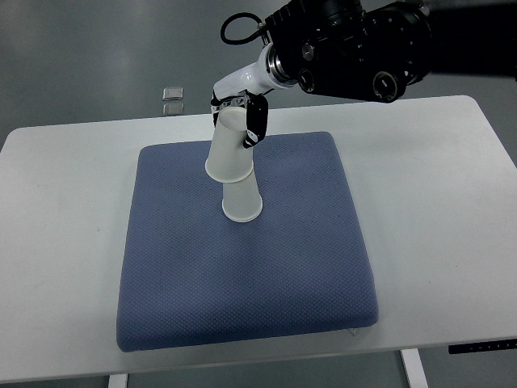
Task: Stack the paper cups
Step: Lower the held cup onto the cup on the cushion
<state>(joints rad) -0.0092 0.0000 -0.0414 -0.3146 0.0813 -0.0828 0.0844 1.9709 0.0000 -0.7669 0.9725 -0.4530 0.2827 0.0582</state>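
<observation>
A white paper cup stands upside down on the blue mat, near its upper middle. A second white cup, also mouth down, is tilted over the top of the first and partly covers it. My right hand comes in from the upper right and its black and white fingers are shut on the upper end of this second cup. The left arm does not show.
The blue mat lies on a white table. Two small metal squares sit on the grey floor beyond the table's far edge. The black right arm hangs over the table's far side.
</observation>
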